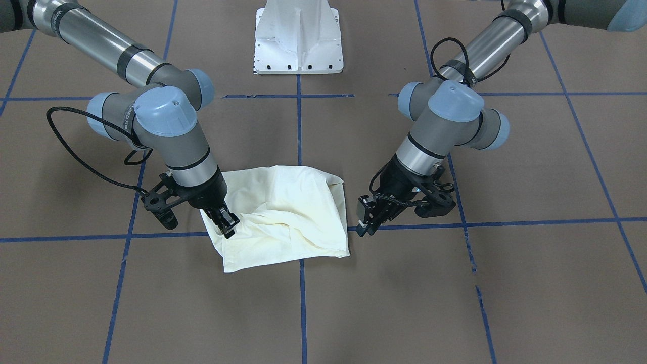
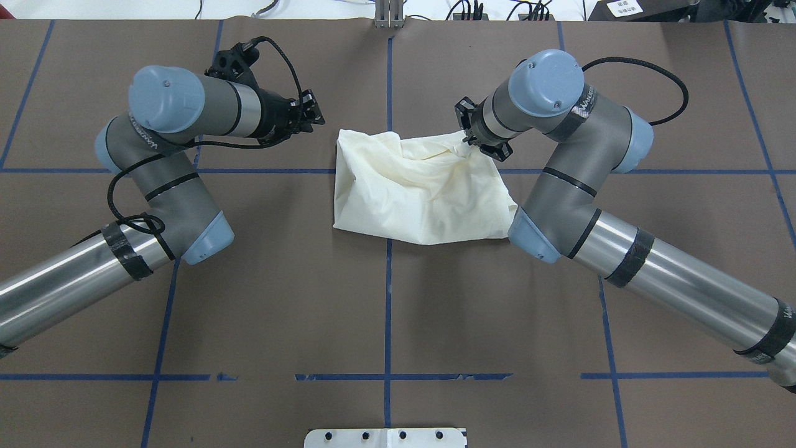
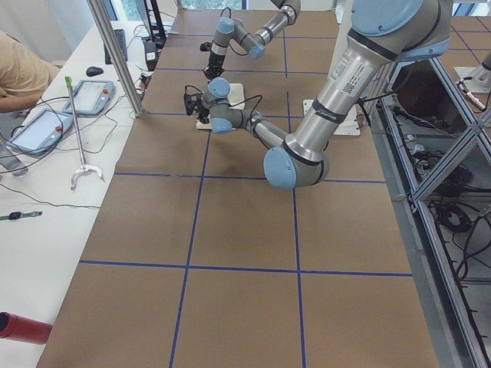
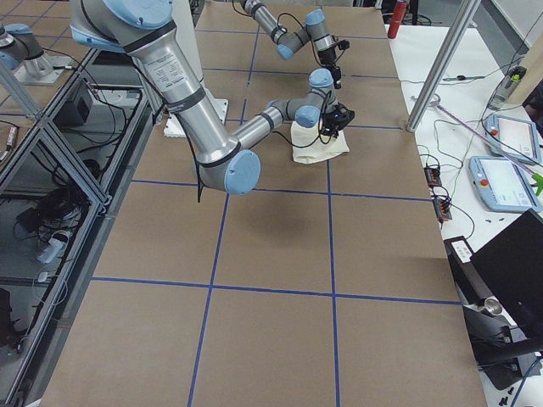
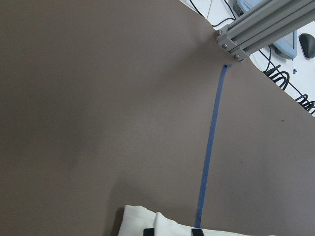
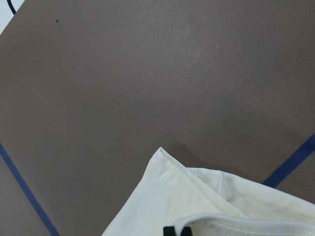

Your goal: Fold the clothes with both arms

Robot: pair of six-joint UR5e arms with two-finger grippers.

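Front view: the right gripper (image 1: 226,222) pinches one edge of the cream shirt (image 1: 288,212), jaws closed on the cloth. The left gripper (image 1: 368,221) hangs with jaws parted just beside the opposite edge. Both arms (image 1: 434,146) bend down steeply. Overhead: the shirt lies rumpled on the brown table (image 2: 280,280), which is crossed by blue tape (image 2: 387,298).

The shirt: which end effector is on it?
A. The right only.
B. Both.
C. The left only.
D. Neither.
A: the right end effector pinches the shirt at a corner, while the left end effector hangs beside it, clear of it.
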